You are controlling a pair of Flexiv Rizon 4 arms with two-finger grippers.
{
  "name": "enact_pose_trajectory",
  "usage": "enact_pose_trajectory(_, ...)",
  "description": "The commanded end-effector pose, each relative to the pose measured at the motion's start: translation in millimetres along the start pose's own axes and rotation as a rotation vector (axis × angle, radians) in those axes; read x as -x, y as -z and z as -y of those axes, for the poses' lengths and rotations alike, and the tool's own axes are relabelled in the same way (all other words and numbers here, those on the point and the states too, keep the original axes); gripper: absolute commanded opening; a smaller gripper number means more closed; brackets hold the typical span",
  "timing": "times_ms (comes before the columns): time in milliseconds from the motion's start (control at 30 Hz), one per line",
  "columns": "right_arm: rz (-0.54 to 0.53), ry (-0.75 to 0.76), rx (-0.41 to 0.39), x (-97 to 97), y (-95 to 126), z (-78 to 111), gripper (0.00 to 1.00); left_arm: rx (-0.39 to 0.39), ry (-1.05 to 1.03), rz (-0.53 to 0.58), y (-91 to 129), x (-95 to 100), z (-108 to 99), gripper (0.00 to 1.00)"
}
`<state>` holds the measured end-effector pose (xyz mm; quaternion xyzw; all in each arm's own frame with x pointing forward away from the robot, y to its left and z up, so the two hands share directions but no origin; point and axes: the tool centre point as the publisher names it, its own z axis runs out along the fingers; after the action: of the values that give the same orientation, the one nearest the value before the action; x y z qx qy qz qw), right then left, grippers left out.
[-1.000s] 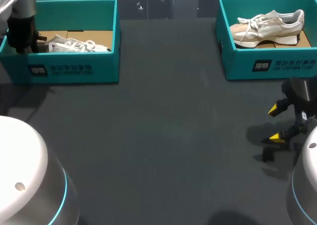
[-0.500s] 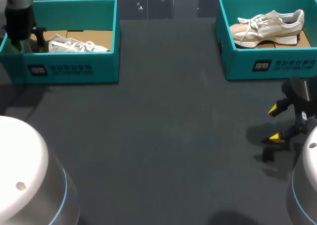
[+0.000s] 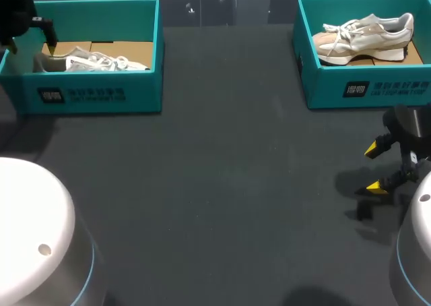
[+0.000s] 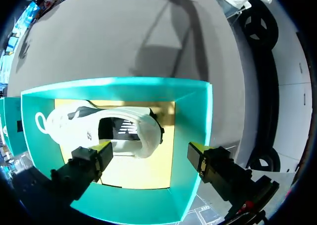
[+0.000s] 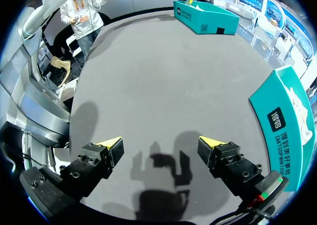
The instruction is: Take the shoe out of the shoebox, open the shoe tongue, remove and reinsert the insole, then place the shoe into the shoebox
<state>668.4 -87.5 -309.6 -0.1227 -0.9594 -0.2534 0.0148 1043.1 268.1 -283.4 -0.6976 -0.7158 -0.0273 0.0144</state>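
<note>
Fingers [image 4: 102, 149] spread wide and empty, the left gripper [image 4: 148, 150] hangs over the heel of the white shoe [image 4: 124, 131] in the shoebox [image 4: 198, 116] at the table's [image 3: 222, 185] far left corner, rising away from it, while the right gripper [image 5: 161, 148], equally open, hovers near the right edge.

You find a printed label [image 3: 82, 95] on the front wall of the left shoebox [image 3: 145, 94]: a dark square mark beside two lines of dark characters, too small to make out. The right shoebox [image 3: 323, 94] bears a matching label [image 3: 387, 88]. On the white shoe [image 4: 74, 123] in the left shoebox, you see a dark letter logo [image 4: 127, 131].
</note>
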Motion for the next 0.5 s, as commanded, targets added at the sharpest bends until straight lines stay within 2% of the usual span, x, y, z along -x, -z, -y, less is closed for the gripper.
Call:
enact_pose_trajectory(33,0.001,0.0,-0.001,-0.7,0,0.2,1.0,0.004,-0.007,-0.006,41,0.1,16,1.0)
enact_pose_trajectory(233,0.001,0.0,-0.001,-0.7,0,0.2,1.0,-0.023,-0.019,0.001,83,-5.0,24,1.0)
enact_pose_trajectory(500,0.001,0.0,-0.001,-0.7,0,0.2,1.0,-0.027,-0.037,-0.007,117,-12.4,36,1.0)
